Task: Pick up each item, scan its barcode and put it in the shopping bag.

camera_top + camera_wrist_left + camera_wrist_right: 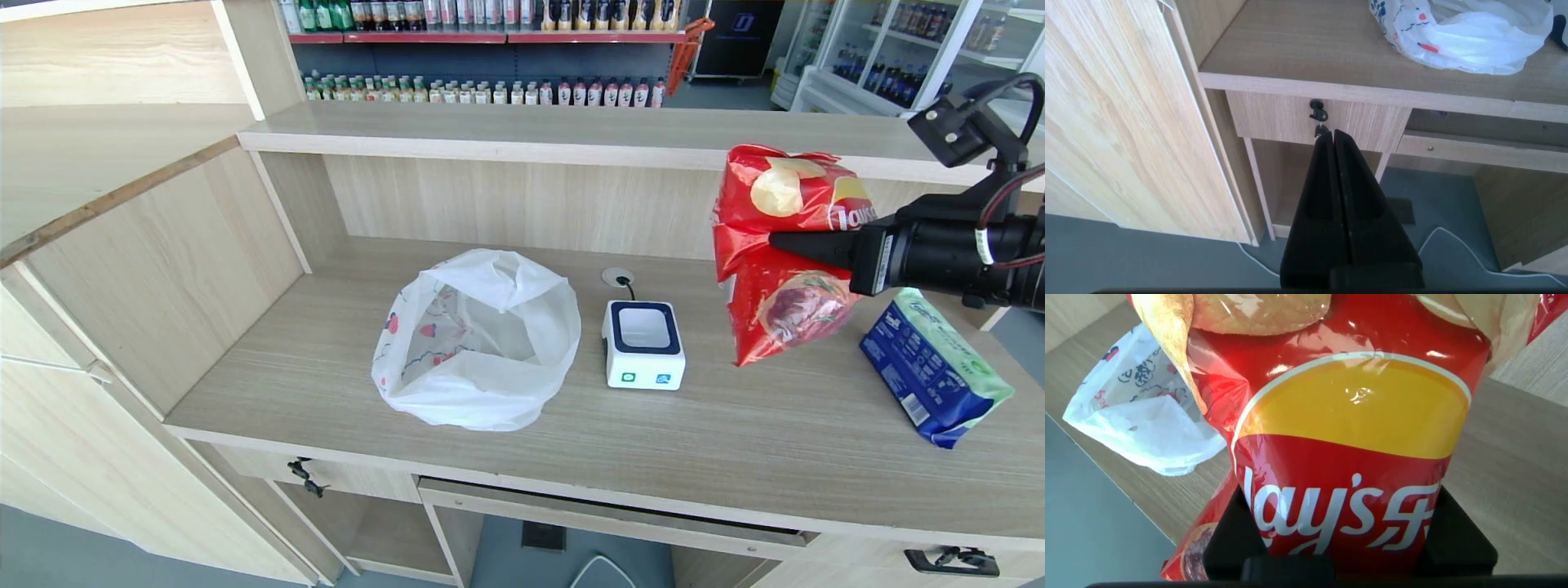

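A red chip bag point(780, 253) hangs in the air to the right of the scanner, with my right gripper point(784, 242) shut on its middle. Up close, the chip bag point(1347, 449) sits between the black fingers point(1229, 539). The white scanner point(643, 343) with a dark window sits on the counter, just right of the open white shopping bag point(478, 339). A blue tissue pack point(931, 371) lies at the counter's right end. My left gripper point(1331, 139) is shut and empty, held well above the counter's height. The shopping bag point(1470, 37) lies lower than it.
The wooden counter point(571, 425) has a raised back ledge point(506, 135) and a side wall on the left. The scanner's cable goes into a grommet point(618, 278). Drawers with keys sit under the front edge point(306, 478). Store shelves of bottles stand behind.
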Tool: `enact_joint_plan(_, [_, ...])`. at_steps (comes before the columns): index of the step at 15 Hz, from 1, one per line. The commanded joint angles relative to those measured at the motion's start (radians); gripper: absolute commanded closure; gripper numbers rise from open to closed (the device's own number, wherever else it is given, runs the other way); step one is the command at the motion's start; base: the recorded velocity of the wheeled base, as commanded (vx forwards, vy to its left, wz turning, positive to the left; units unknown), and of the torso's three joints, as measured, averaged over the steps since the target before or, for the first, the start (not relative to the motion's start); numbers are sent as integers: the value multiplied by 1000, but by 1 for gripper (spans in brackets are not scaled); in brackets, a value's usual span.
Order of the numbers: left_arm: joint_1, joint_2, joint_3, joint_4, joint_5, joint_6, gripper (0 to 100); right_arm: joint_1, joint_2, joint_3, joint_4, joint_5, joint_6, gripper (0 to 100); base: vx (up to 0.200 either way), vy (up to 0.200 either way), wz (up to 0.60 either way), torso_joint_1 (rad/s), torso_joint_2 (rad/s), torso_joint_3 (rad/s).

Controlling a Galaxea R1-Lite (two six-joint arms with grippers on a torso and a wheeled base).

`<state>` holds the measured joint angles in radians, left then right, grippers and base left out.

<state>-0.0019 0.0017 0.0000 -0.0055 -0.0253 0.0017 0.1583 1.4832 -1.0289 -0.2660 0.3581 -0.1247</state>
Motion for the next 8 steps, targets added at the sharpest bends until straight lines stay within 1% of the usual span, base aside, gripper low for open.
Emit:
enact_joint_plan(1, [0,0,0,-1,-1,0,100,0,0,1,2,1,-7,100,0,0,0,0,0,0])
enact_joint_plan(3, [0,0,0,-1,-1,0,100,0,-6,0,7,4,-10,100,0,0,0,0,0,0])
enact_joint_plan(4, [0,1,0,-1,1,0,100,0,-9,1,8,4,-12,100,0,0,0,76,-237,-159])
enact_joint_plan(6, [0,1,0,-1,-1,0,100,1,-15,15,10,4,-20,100,0,0,0,144,-427,-271])
enact_joint_plan(8, [0,1,0,-1,-1,0,100,1,-11,26,1,12,-38,100,0,0,0,188,-525,-337])
